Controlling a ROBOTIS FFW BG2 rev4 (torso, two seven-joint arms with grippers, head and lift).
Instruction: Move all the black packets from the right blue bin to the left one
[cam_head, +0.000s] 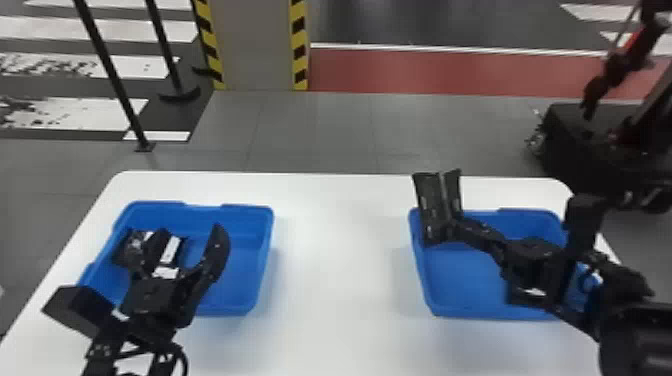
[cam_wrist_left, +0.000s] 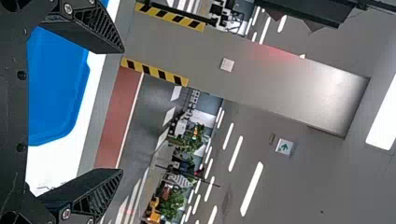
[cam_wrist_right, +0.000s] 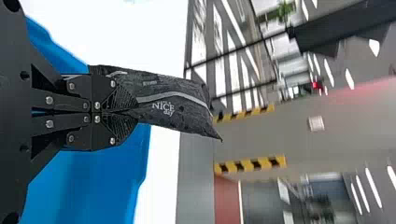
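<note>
Grey floor (cam_head: 320, 130) is stretching around a striped pillar (cam_head: 257, 45), beyond the white worktop (cam_head: 340, 280). The left blue bin (cam_head: 240, 260) is holding packets (cam_head: 171, 250) below the open left hand (cam_head: 191, 232); by the right bin (cam_head: 465, 285), the right hand (cam_head: 442, 225) is gripping a black packet (cam_wrist_right: 173, 102).

Bright ceiling lights (cam_wrist_left: 252, 189), washed-out white table (cam_wrist_right: 140, 28)

arms (cam_head: 531, 257): black | fingers (cam_wrist_left: 106, 33): black, ribbed | screws (cam_wrist_right: 49, 100): silvery | cable (cam_head: 184, 356): looped, apparently black
</note>
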